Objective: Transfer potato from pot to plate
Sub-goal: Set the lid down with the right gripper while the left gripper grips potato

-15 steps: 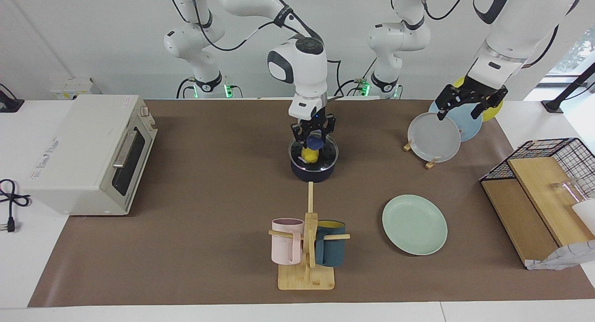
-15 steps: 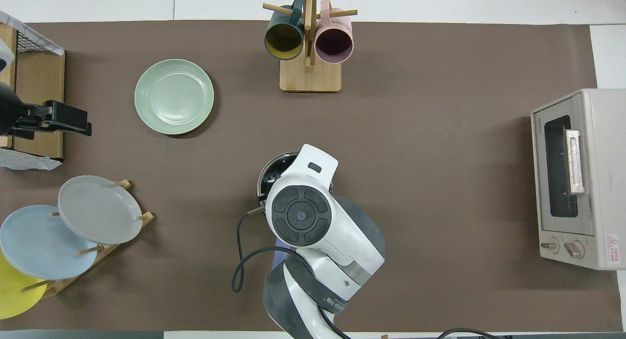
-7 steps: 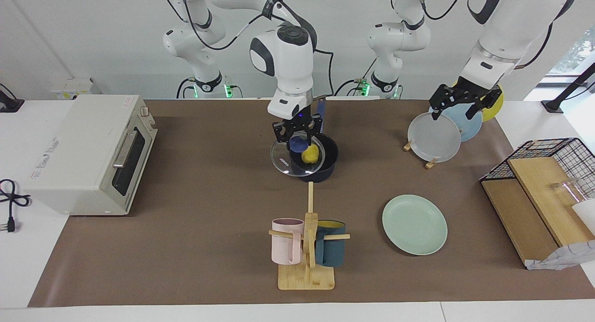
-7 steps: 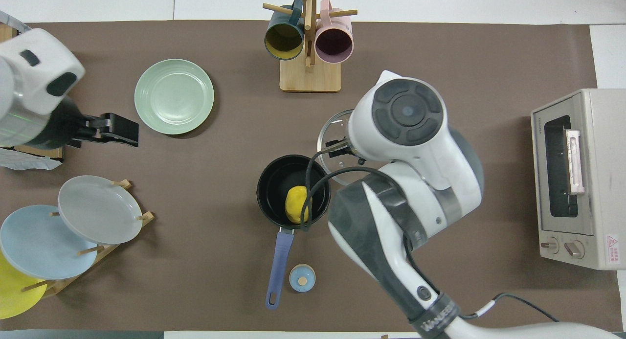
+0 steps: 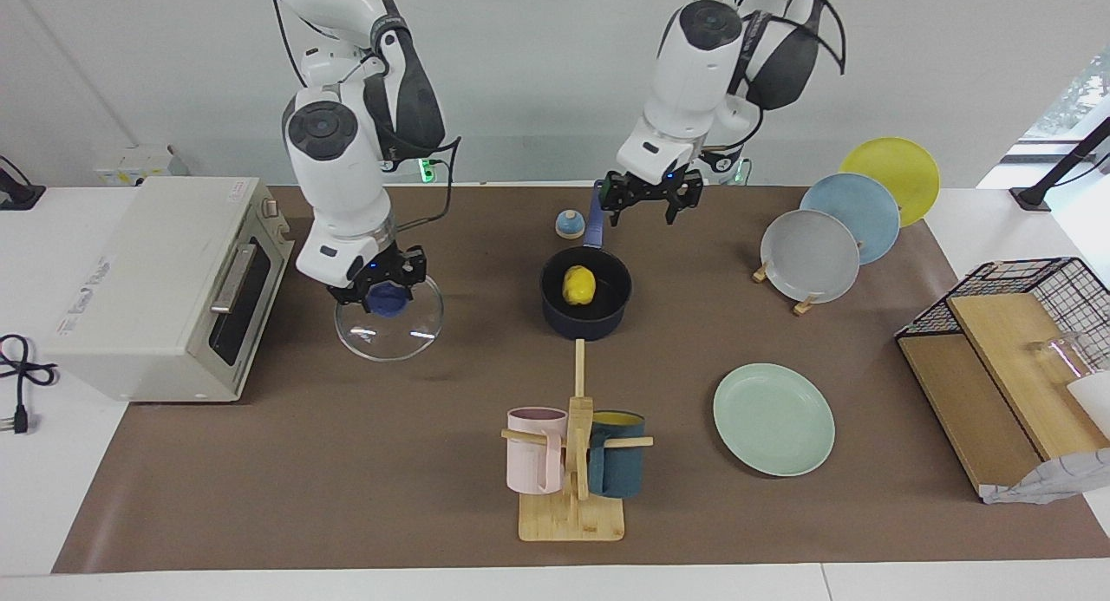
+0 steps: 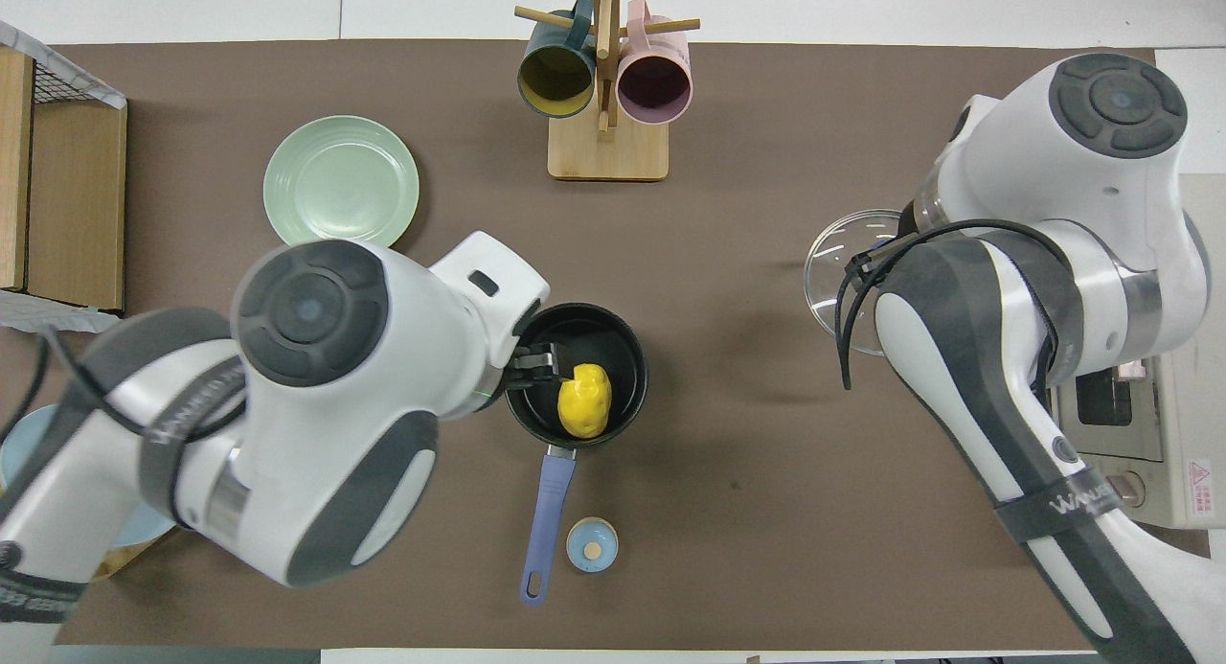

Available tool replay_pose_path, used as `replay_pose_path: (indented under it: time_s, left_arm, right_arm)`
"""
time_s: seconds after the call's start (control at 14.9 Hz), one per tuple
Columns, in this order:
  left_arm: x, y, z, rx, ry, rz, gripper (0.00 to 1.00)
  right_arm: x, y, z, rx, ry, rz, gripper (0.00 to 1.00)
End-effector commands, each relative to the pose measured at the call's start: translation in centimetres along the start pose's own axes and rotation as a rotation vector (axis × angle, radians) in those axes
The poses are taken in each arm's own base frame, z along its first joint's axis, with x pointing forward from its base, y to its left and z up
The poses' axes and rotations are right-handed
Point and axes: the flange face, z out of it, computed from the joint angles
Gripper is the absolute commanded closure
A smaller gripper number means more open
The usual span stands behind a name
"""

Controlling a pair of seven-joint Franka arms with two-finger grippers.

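The yellow potato [image 5: 578, 285] lies in the uncovered navy pot [image 5: 586, 322], also seen from overhead as the potato [image 6: 584, 400] in the pot [image 6: 627, 353]. The pot's blue handle [image 6: 544, 520] points toward the robots. My left gripper [image 5: 650, 204] is open and empty, raised over the pot's rim [image 6: 530, 368]. My right gripper [image 5: 382, 285] is shut on the blue knob of the glass lid [image 5: 390, 334] and holds it over the mat beside the toaster oven. The mint-green plate [image 5: 773, 419] lies empty, farther from the robots than the pot, also in the overhead view [image 6: 341, 189].
A toaster oven [image 5: 165, 280] stands at the right arm's end. A mug rack [image 5: 572, 462] with a pink and a teal mug stands farther out. A rack holds grey [image 5: 809, 256], light blue and yellow plates. A small blue disc [image 5: 569, 225] lies beside the handle. A wire basket [image 5: 1023, 323] holds boards.
My right gripper has carried the glass lid off the pot toward the toaster oven and raised it. My left gripper has swung from the plate rack to over the pot.
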Motion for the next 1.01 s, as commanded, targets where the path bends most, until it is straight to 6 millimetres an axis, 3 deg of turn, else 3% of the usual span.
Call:
replay_pose_path:
  time_s: [0.0, 0.13, 0.34, 0.74, 0.94]
  left_arm:
    - [-0.9, 2.7, 7.7, -0.015, 0.0, 0.017, 0.0]
    - [-0.7, 3.2, 9.6, -0.011, -0.003, 0.022, 0.0]
    - [-1.0, 3.8, 11.4, -0.006, -0.009, 0.029, 0.0]
    - [-1.0, 4.5, 15.8, 0.01, -0.023, -0.03, 0.0]
    - [-1.5, 5.2, 16.9, 0.016, -0.028, -0.035, 0.0]
  right_arm:
    - [-3.3, 2.5, 2.8, 0.013, 0.037, 0.005, 0.74]
    - [-4.9, 5.1, 5.2, 0.001, 0.089, -0.011, 0.74]
    - [-6.3, 7.1, 7.8, -0.008, 0.115, -0.012, 0.74]
    - [-7.8, 8.5, 10.7, -0.021, 0.151, -0.015, 0.73]
    - [-8.5, 8.7, 11.6, -0.02, 0.152, -0.006, 0.73]
